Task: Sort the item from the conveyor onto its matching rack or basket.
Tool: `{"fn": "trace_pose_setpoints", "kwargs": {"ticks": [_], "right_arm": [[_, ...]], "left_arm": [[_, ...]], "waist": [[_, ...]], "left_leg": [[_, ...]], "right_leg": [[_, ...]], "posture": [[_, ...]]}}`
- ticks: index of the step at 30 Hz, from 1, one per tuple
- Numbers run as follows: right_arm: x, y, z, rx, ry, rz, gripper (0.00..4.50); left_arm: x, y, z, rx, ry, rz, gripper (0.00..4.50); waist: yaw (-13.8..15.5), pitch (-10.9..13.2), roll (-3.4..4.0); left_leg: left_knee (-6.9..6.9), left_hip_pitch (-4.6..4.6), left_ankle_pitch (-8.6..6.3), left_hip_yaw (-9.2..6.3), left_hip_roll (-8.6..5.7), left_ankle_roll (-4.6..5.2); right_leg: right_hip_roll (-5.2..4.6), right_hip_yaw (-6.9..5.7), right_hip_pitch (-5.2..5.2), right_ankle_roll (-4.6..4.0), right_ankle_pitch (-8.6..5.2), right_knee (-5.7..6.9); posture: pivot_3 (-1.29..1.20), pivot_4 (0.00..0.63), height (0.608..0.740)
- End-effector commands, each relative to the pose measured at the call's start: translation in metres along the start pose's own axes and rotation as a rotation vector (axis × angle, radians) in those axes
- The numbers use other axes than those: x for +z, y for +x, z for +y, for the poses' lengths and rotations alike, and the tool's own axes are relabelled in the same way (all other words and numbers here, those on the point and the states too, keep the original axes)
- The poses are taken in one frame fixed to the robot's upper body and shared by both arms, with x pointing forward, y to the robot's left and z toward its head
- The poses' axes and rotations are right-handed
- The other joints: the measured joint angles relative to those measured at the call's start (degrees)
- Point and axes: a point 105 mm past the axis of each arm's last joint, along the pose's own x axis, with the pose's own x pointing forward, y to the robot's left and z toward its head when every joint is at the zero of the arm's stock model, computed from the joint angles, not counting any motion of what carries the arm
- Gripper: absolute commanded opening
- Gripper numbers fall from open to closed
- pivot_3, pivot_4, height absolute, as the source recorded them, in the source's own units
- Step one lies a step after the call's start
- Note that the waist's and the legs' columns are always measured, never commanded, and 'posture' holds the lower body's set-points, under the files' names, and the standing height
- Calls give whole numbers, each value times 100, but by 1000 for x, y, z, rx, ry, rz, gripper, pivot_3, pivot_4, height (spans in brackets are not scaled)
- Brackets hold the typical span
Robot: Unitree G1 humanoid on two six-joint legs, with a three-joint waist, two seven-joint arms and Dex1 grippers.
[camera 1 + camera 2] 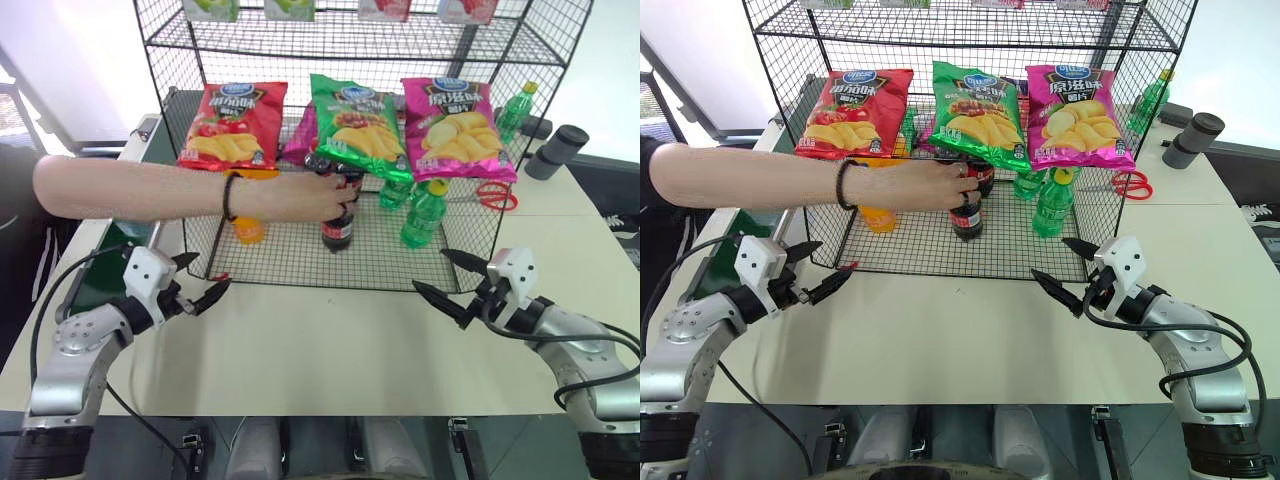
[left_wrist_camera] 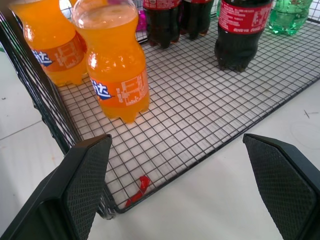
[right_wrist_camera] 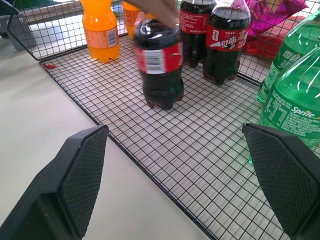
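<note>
Left eye view takes in the conveyor [image 1: 105,262] along the far left, its green belt partly behind a person's forearm. Next comes the left gripper [image 1: 203,281], fingers spread apart and holding nothing, low over the pale table [image 1: 330,350] just short of the basket [image 1: 290,275]. Inside that basket, from its left: orange bottles [image 2: 116,70] with a blue-and-white label I can't quite read, then cola bottles. A person's hand [image 1: 315,195] grips the top of the item [image 1: 338,228], which stands upright on the mesh near the basket's middle; two more cola bottles [image 3: 212,37] stand behind it. Green bottles [image 1: 424,215] follow, one reading "Sprite". Three chip bags [image 1: 350,125], red, green and pink, hang above. At the right, the right gripper [image 1: 452,283] also has its fingers wide apart, empty. Red scissors [image 1: 495,195] lie beyond.
</note>
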Motion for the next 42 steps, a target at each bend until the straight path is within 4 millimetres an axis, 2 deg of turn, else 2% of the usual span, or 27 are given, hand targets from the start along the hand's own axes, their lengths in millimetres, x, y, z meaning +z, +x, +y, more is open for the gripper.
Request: {"fn": "trace_pose_setpoints", "kwargs": {"ticks": [1,21,26,29,36,42], "right_arm": [[11,1,1,5,-26,-39,4450],[14,11,-5,15,-39,-64,4450],[15,12,-6,9,-45,-70,4450],[16,14,-7,3,-50,-73,4450],[18,18,-5,17,-48,-76,4450],[23,31,7,79,-38,-98,4450]], "left_arm": [[10,-2,-1,1,26,-29,4500],[14,0,2,36,-14,-48,4500],[22,1,7,54,-41,-87,4500],[33,-4,14,86,-60,-126,4500],[44,-18,32,188,-110,-193,4500],[42,-37,44,293,-144,-220,4500]], "waist": [[1,0,0],[1,0,0],[2,0,0],[-4,0,0],[-3,0,0],[-8,0,0]], "left_leg": [[0,0,0,0,0,0],[1,0,0,-1,0,0],[1,0,0,-1,0,0],[2,0,0,-1,0,0],[2,0,0,-1,0,0],[2,1,0,-2,1,0]], "right_leg": [[0,0,0,0,0,0],[0,0,0,0,0,1],[0,-1,0,0,0,1],[0,0,0,0,0,3],[0,0,0,0,0,4],[0,-1,0,0,0,6]], "posture": [[0,150,740],[0,150,740],[0,150,740],[0,150,740],[0,150,740],[0,150,740]]}}
